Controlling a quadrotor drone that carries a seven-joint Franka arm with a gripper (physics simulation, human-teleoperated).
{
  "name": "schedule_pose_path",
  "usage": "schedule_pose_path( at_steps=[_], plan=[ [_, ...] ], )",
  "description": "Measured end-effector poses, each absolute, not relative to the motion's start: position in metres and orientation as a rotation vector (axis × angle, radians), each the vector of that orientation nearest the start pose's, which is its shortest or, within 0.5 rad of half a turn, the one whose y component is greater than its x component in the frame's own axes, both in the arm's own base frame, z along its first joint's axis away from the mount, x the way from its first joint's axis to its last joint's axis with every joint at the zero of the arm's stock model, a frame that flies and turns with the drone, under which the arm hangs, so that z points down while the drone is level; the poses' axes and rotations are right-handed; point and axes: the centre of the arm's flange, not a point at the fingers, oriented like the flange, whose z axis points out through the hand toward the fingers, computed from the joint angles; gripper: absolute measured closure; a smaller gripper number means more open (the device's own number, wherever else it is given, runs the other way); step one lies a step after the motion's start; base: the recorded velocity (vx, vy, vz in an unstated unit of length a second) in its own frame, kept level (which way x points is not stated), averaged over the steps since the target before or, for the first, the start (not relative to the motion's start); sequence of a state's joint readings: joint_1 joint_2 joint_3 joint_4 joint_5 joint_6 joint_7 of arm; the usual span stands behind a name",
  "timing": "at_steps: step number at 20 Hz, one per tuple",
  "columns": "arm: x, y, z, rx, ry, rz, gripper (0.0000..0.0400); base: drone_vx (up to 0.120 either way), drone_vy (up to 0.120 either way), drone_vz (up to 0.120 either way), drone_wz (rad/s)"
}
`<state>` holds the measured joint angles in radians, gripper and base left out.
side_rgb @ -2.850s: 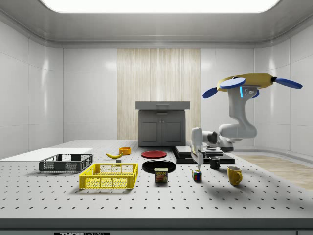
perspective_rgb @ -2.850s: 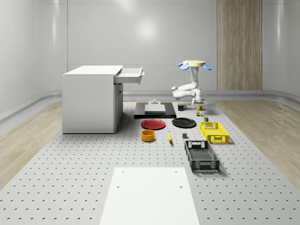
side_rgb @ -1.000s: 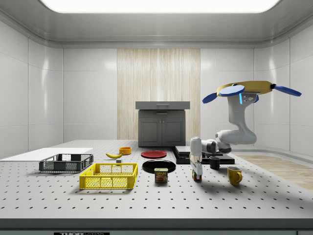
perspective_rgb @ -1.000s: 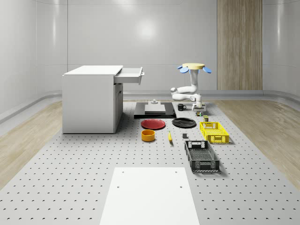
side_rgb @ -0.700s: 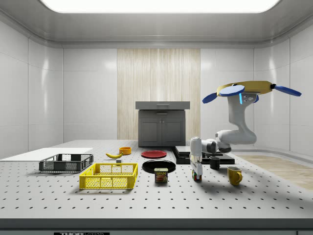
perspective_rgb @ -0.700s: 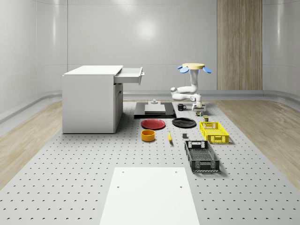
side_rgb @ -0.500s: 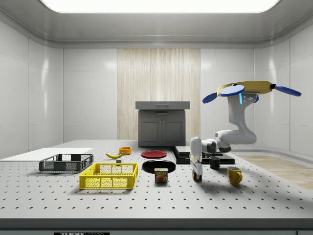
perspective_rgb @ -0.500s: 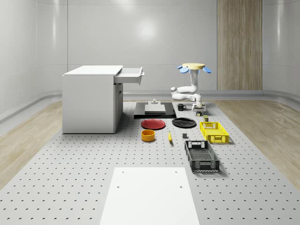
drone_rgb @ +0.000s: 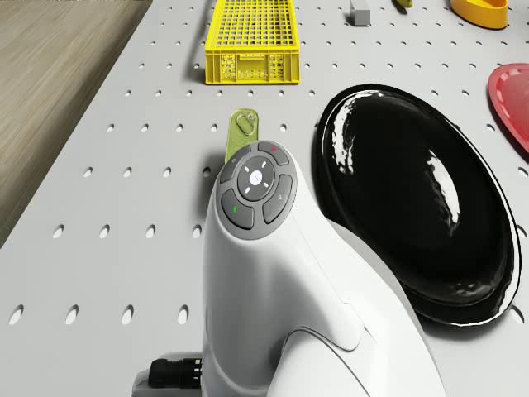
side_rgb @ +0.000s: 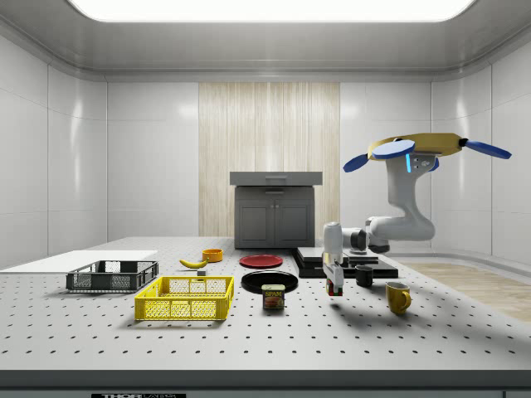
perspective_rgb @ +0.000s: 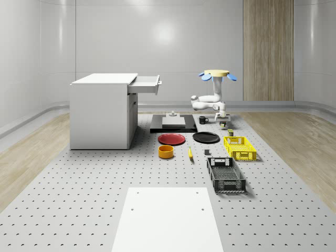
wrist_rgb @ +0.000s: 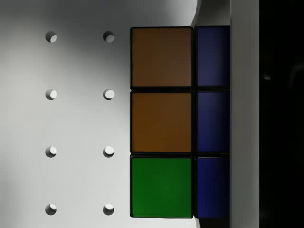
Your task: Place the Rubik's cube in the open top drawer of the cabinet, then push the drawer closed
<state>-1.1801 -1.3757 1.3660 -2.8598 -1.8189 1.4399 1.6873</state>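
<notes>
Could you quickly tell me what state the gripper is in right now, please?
Gripper: shut on the Rubik's cube, lifted just off the table; the drone hovers above it.

Grey tabletop (perspective_rgb: 79, 199) dotted with rows of dark holes, one plain white panel (perspective_rgb: 167, 218) on it. Cube (wrist_rgb: 161, 122) showing two brown squares and a green one, a blue face beside – black lines between. Yellow crate (perspective_rgb: 240, 147), black crate (perspective_rgb: 226, 174), red plate (perspective_rgb: 172, 138), glossy black plate (drone_rgb: 417, 207). White arm (side_rgb: 398, 217), blue rotors (side_rgb: 365, 157) – yellow-topped drone (side_rgb: 423, 148). White cabinet (perspective_rgb: 102, 113).
</notes>
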Motion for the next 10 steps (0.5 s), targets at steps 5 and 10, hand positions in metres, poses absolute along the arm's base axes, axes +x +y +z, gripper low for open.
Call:
schedule_pose_path(
  at_steps=[5, 10],
  plan=[
    [0.313, -0.006, 0.478, 0.001, -0.002, 0.785, 0.0075, 0.0, -0.048, 0.12, 0.0],
    [0.313, -0.006, 0.474, 0.001, -0.002, 0.785, 0.0075, 0.08, -0.12, 0.12, 0.0]
  ],
)
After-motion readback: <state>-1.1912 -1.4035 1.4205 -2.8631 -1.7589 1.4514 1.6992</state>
